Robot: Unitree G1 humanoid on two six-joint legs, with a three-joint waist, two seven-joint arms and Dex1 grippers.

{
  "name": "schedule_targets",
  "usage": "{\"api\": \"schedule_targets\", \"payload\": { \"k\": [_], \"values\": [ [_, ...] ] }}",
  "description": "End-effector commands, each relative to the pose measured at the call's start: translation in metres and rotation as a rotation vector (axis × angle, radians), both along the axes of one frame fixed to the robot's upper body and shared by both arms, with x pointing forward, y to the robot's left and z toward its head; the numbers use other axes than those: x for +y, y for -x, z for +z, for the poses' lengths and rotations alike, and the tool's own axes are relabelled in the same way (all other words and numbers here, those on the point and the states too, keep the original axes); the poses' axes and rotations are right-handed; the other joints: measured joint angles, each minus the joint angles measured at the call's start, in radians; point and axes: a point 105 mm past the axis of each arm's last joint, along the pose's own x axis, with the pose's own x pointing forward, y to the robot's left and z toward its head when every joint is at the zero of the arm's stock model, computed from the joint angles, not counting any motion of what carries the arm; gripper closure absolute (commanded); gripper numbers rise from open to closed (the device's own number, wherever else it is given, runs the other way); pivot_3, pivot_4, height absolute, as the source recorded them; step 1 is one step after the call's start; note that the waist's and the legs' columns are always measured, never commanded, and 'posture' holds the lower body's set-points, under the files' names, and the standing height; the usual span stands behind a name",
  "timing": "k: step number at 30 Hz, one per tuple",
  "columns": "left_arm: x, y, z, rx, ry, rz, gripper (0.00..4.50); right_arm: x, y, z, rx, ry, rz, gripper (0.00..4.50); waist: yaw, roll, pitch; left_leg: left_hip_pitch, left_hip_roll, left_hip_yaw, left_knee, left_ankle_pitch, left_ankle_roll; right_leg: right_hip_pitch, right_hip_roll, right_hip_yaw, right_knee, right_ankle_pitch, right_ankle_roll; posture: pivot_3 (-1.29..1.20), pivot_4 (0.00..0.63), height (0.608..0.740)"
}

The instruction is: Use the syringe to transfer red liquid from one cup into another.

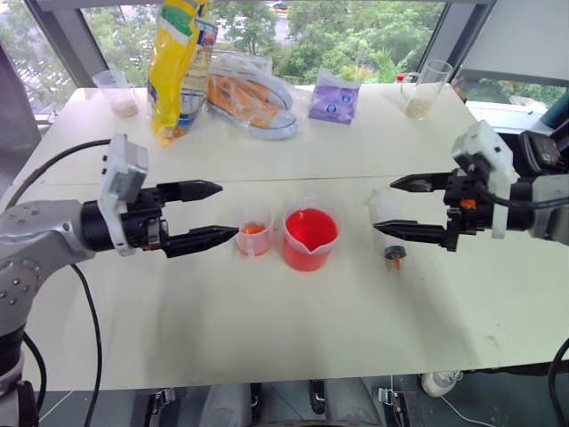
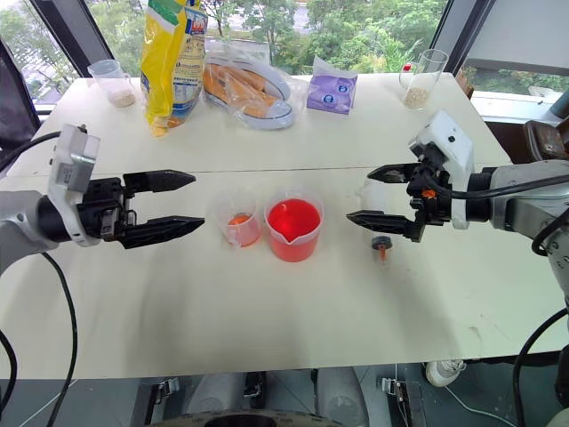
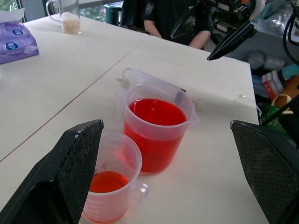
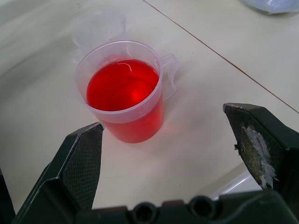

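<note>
The larger spouted cup [image 1: 310,238], nearly full of bright red liquid [image 4: 122,85], stands mid-table. Just to its left is the smaller cup [image 1: 254,233] with a little orange-red liquid [image 3: 107,181] in the bottom. The syringe [image 1: 395,257] lies on the table to the right of the big cup, orange tip and dark seal showing. My left gripper [image 1: 224,212] hovers open just left of the small cup, pointing at it. My right gripper [image 1: 385,206] hovers open right of the big cup, above and slightly behind the syringe. Neither holds anything.
Along the table's far edge stand a yellow bag [image 1: 178,62], a clear bag of orange items [image 1: 253,93], a purple packet [image 1: 333,98] and two clear glasses with beige grains [image 1: 120,93] [image 1: 425,89]. A person in dark clothes [image 3: 163,18] sits past the right end.
</note>
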Motion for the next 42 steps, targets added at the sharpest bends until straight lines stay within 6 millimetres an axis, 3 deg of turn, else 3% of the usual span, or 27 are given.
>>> {"api": "schedule_targets", "payload": {
  "k": [1, 26, 30, 42],
  "values": [
    [0.002, 0.001, 0.011, -0.039, 0.005, 0.0, 0.0, 0.003, 0.002, 0.01, -0.045, -0.007, 0.022, 0.03, 0.0, 0.0, 0.0, 0.0, 0.0, 0.0, 0.0, 0.0, 0.0, 0.0, 0.0, 0.0, 0.0, 0.0, 0.0, 0.0, 0.15, 0.74],
    [-0.005, -0.002, 0.012, -0.052, 0.016, -0.006, 0.0, -0.003, -0.002, 0.007, -0.036, -0.012, -0.037, 0.03, 0.0, 0.0, 0.0, 0.001, 0.0, 0.0, 0.0, 0.0, 0.0, 0.001, 0.0, 0.0, 0.001, 0.0, 0.0, 0.0, 0.15, 0.74],
    [-0.007, -0.004, 0.012, -0.056, 0.015, -0.008, 0.0, -0.012, -0.016, 0.009, -0.025, -0.025, -0.13, 0.03, 0.0, 0.0, 0.0, 0.001, 0.0, 0.001, 0.001, 0.0, 0.0, 0.001, 0.0, 0.001, 0.001, 0.0, 0.0, 0.0, 0.15, 0.74],
    [-0.018, -0.011, 0.01, -0.083, 0.048, -0.034, 0.0, -0.056, -0.075, -0.019, 0.221, 0.069, -0.592, 0.03, -0.003, 0.0, 0.0, 0.002, 0.0, 0.002, 0.001, 0.0, 0.0, 0.001, 0.0, 0.003, 0.002, 0.0, 0.0, 0.0, 0.15, 0.74]
  ]
}}
